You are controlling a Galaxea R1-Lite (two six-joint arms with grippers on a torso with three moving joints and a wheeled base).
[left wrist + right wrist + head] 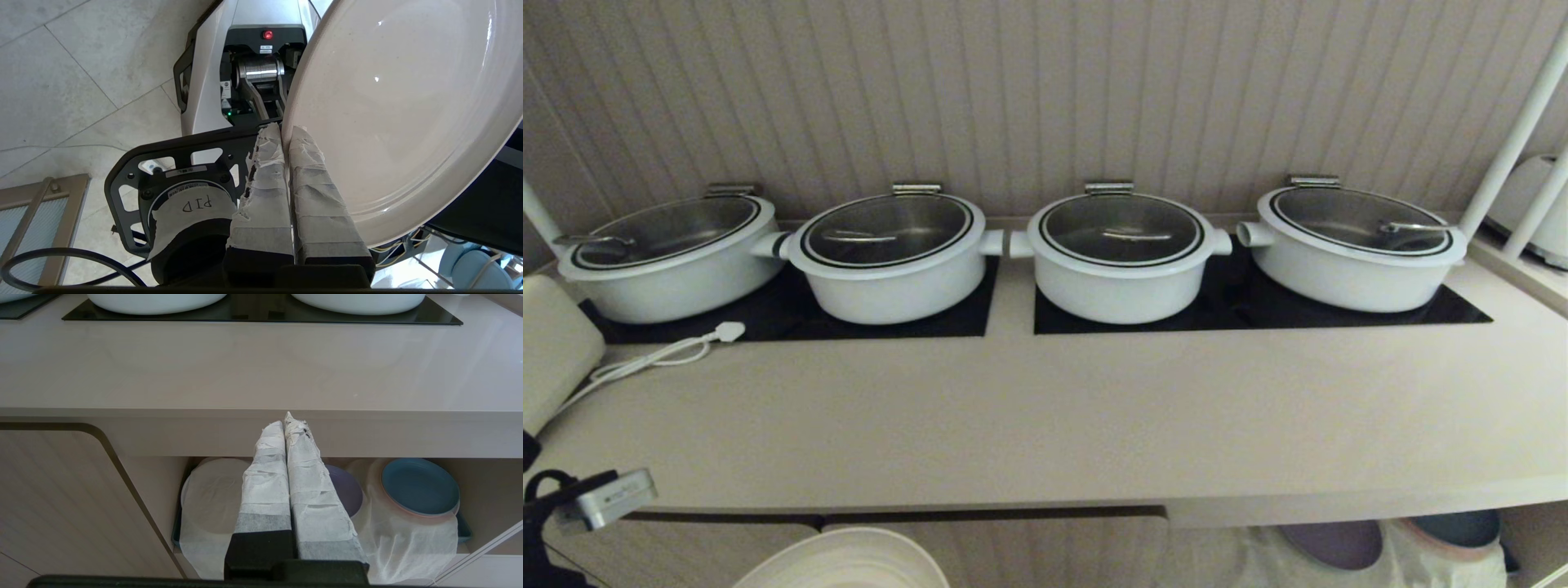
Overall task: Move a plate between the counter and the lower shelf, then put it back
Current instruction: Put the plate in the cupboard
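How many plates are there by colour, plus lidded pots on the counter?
Cream-beige: 1, the plate, rim pinched in the left gripper
Purple: 1, purple plate on the lower shelf
Blue: 1, blue plate beside it
White lidded pots: 4, on the counter
Total: at least 9, counting the cloth-covered white plates

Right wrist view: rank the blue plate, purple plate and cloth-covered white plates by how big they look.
1. White plates, largest under the cloth.
2. Blue plate.
3. Purple plate, though the right hand covers much of it, so its place below the blue one is unsure.
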